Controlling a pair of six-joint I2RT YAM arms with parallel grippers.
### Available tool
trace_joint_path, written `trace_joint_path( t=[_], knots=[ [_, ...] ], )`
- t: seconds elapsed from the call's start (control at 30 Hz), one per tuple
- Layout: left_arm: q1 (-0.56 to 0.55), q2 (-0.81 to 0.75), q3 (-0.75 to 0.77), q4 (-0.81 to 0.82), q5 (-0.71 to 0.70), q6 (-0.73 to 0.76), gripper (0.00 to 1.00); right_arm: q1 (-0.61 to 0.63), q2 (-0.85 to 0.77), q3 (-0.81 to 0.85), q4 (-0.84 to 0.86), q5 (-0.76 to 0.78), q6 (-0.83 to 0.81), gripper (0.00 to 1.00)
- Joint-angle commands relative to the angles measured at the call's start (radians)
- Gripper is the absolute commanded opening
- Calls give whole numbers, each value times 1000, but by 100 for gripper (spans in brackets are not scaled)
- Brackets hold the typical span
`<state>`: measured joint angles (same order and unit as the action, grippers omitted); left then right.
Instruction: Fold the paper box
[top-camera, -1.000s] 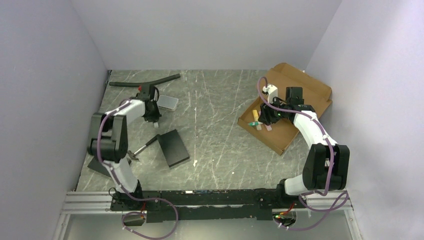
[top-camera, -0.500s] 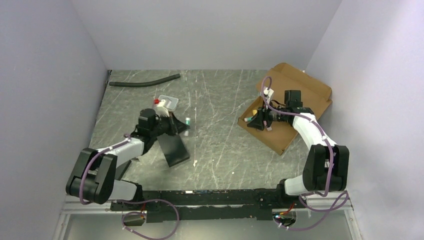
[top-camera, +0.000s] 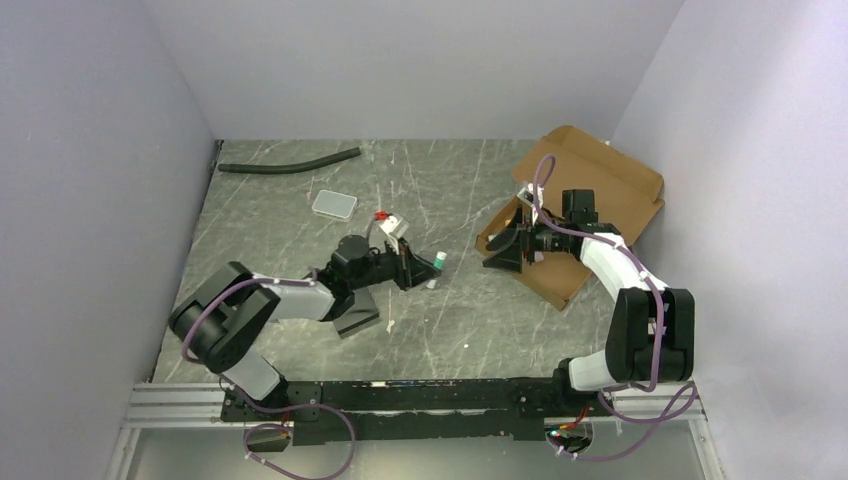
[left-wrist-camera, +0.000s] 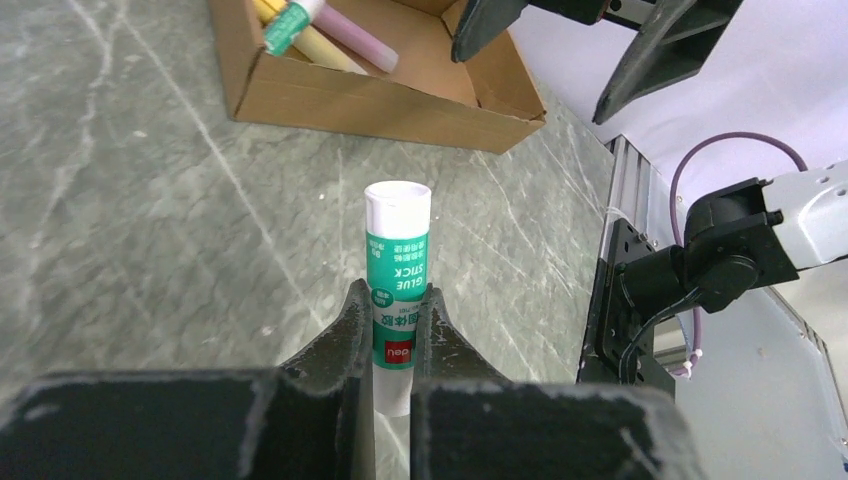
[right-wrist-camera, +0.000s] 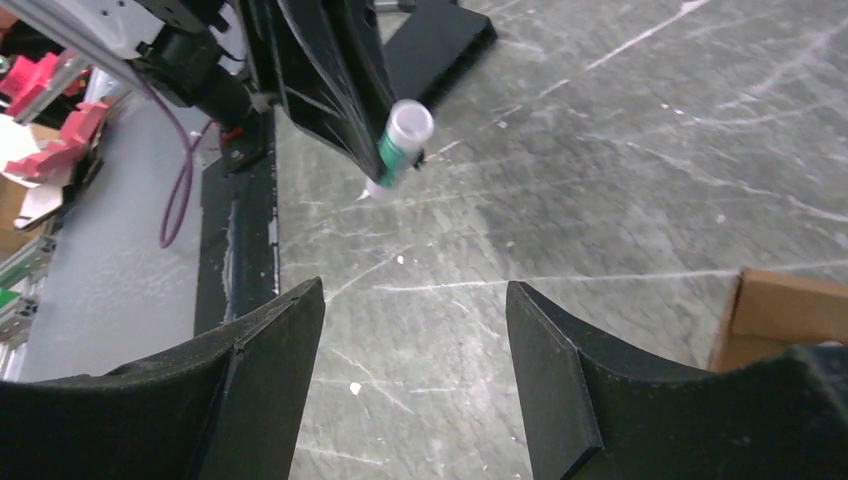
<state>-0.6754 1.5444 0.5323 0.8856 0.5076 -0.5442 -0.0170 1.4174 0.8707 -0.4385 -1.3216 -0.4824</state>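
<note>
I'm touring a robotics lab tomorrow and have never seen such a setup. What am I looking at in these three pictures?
Two white-and-black robot arms, the left arm and the right arm, are bolted at the near edge of a grey marbled table. One picture looks down from above and behind them. The other two come from a camera on each wrist, so each shows its own fingers. The left hand is shut on a green-and-white glue stick. The right hand is open and holds nothing, close to a corner of the shallow brown cardboard box, which has coloured markers inside. Also on the table lie a flat black slab, a small clear tray and a black hose.
</note>
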Motion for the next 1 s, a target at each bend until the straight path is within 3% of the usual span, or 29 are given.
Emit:
trace_joint_path(
  t=[0.0,0.47,0.57,0.83,0.9,0.97],
  knots=[
    [-72,72,82,129,-70,3,0,34,-14,-16,94,-98,38,71],
    [-184,175,190,121,-113,37,0,123,7,-46,252,-32,239,68],
    [-194,185,198,127,-116,36,0,137,13,-54,292,-29,285,57],
    [-202,172,192,109,-147,43,0,152,38,-24,242,-14,263,15],
    [-201,168,189,105,-151,43,0,152,35,-23,241,-11,264,15],
    [-201,165,186,104,-156,42,0,152,36,-25,239,-9,271,29]
  ],
)
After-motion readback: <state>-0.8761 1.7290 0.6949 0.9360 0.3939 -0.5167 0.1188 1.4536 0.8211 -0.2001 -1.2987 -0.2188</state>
